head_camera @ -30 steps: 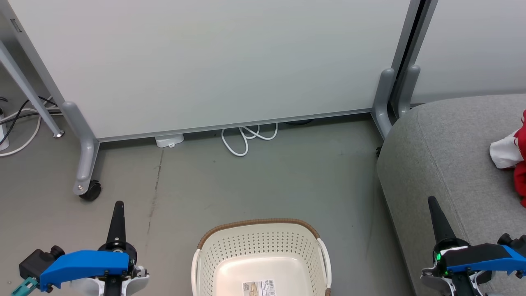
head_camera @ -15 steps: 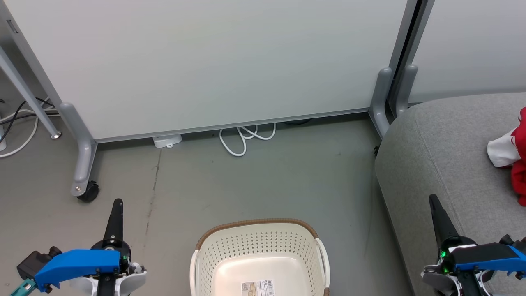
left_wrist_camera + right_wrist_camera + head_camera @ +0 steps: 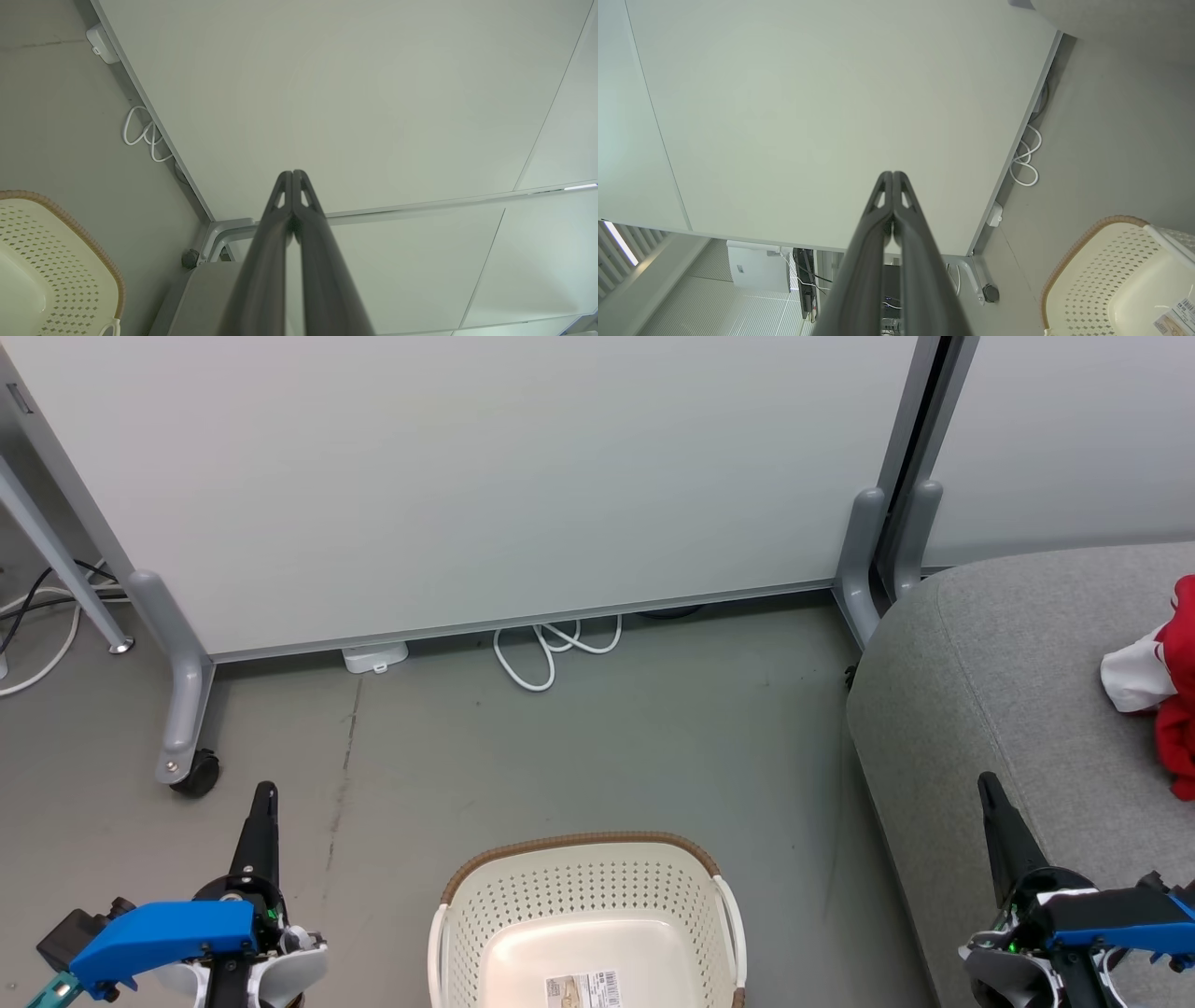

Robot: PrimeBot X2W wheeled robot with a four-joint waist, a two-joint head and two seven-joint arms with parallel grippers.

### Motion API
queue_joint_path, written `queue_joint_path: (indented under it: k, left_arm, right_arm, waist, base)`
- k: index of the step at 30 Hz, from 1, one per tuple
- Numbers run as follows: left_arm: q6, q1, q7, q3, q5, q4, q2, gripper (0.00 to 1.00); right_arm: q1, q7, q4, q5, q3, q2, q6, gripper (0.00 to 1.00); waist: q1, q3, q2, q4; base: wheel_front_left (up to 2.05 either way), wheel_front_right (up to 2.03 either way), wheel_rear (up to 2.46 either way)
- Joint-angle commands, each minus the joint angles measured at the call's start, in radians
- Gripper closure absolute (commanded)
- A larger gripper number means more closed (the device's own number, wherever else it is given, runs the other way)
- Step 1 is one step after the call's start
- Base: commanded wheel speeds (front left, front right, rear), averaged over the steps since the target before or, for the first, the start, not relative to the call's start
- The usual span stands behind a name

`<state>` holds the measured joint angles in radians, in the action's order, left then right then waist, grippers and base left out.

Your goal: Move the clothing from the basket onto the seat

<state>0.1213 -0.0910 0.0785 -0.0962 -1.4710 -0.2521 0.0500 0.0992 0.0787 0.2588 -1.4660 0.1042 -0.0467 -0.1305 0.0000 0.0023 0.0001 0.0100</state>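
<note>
Basket [image 3: 579, 887] is looking like smooth, slightly glossy perforated plastic, rim [image 3: 579, 841] showing woven texture, paper label [image 3: 585, 987] inside. Seat [image 3: 990, 691] is showing matt grey woven cloth; clothing [image 3: 1178, 728] soft red-white fabric. Floor [image 3: 653, 737] is looking matt, scuffed.

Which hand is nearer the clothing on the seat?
Right. The right hand is at the seat's edge, left of the clothing; the left hand is left of the basket.

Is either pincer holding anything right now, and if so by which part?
Nothing is held. The left pincer and the right pincer are both shut and empty. Red clothing lies on the seat.
</note>
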Motion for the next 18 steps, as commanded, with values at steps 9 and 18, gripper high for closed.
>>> queue_joint_path:
  k: [9,18]
  left_arm:
    - [0.010,-0.021,0.020,-0.013,-0.074,0.008,0.000,1.00]
    - [0.013,-0.024,0.036,-0.019,-0.135,0.009,0.000,1.00]
  right_arm:
    - [0.015,0.020,-0.012,-0.077,0.007,-0.006,-0.001,1.00]
    - [0.015,0.036,-0.015,-0.140,0.011,-0.006,0.000,1.00]
  waist:
    - [0.0000,0.000,-0.0001,-0.005]
    - [0.0000,0.001,-0.0001,-0.009]
  base:
    - [0.00,0.00,0.00]
    - [0.00,0.00,0.00]
